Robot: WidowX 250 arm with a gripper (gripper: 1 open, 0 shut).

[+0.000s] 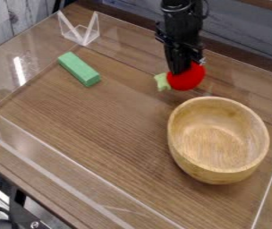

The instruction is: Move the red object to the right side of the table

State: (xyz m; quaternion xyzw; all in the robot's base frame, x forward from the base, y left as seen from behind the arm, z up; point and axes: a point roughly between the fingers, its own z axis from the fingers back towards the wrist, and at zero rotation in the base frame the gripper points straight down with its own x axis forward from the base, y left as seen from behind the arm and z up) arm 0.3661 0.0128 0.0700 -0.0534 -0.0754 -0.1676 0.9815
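Note:
The red object [186,78] is a small rounded toy fruit with a light green stub on its left end. It is just behind the wooden bowl, right of the table's middle, low over the brown wood-grain table [103,125]. My black gripper [181,70] comes down from above and is shut on the top of the red object. The fingertips partly hide the fruit's upper side, and I cannot tell whether the fruit touches the tabletop.
A round wooden bowl [218,139] sits at the front right. A green rectangular block [79,68] lies at the left. A clear acrylic stand [79,29] is at the back left corner. Low clear walls [55,170] border the table.

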